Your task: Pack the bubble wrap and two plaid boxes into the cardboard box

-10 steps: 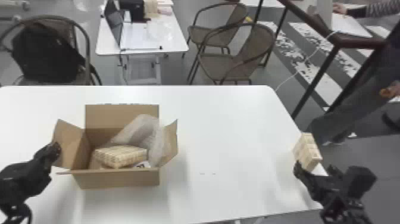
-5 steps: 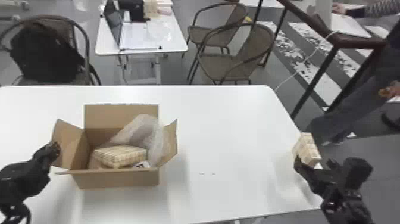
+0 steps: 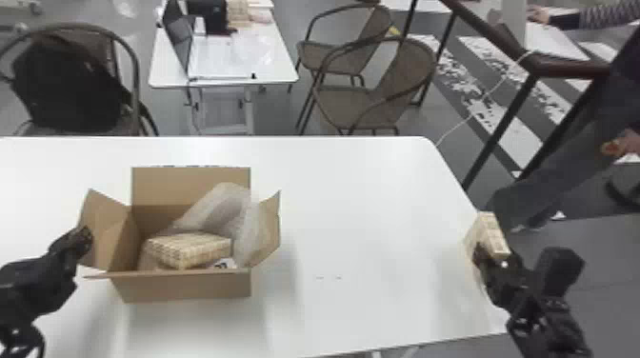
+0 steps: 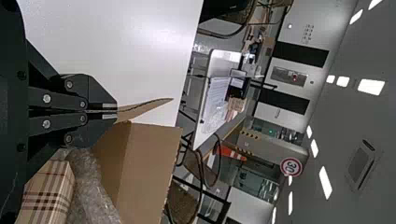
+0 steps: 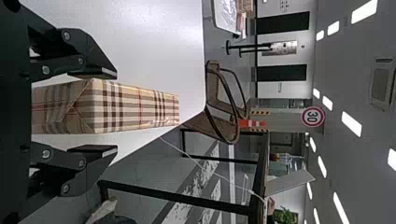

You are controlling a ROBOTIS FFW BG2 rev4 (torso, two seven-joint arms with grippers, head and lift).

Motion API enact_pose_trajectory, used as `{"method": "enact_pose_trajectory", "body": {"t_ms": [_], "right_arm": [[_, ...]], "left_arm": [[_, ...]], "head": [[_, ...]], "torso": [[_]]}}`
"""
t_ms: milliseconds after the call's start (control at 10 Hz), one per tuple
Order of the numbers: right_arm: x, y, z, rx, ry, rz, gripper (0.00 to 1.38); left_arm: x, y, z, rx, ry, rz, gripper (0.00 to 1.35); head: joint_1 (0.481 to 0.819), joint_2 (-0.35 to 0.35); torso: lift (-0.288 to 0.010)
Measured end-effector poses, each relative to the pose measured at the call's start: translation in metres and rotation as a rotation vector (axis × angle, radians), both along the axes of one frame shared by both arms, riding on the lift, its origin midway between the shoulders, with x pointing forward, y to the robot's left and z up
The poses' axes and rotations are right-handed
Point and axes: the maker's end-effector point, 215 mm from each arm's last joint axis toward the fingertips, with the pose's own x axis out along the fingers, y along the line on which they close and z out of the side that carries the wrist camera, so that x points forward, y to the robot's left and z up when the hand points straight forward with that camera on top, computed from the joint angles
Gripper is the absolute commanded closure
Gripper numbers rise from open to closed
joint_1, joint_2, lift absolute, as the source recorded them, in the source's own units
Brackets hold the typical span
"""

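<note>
In the cardboard box (image 3: 185,288) already lie the bubble wrap (image 3: 214,204) and one plaid box (image 3: 190,243), while well to its right the second plaid box (image 5: 135,107) is left to pack, between the right gripper (image 5: 116,111)'s parted fingers, and the left gripper (image 4: 116,111), fingers together, is at its left flap (image 3: 102,233).

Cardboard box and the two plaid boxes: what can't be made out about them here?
- Floor of the cardboard box: head view, largely hidden by its front wall, the bubble wrap and the packed plaid box.
- Packed plaid box's full outline: left wrist view, cut by the bottom edge and covered by the left tool.
- Near end of the second plaid box: right wrist view, behind the right tool.
</note>
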Motion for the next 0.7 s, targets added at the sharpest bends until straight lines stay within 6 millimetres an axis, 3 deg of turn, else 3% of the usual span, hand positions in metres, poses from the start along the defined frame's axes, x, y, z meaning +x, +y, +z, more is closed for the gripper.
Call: {"method": "enact_pose_trajectory", "body": {"t_ms": [400, 600, 700], "right_arm": [[-0.004, 0.016, 0.004, 0.033, -0.015, 0.02, 0.9], [0.005, 0.051, 0.032, 0.084, -0.076, 0.097, 0.9], [0.018, 0.081, 0.058, 0.105, -0.116, 0.165, 0.9]], "left_arm": [[0.0, 0.001, 0.0, 0.003, 0.0, -0.001, 1.19], [0.0, 0.001, 0.0, 0.004, 0.0, -0.001, 1.19], [0.0, 0.001, 0.0, 0.004, 0.0, -0.001, 1.19]], "head": [[0.695, -0.144], [0.695, -0.103], [0.695, -0.068]], "torso": [[-0.09], [-0.09], [-0.09]]}}
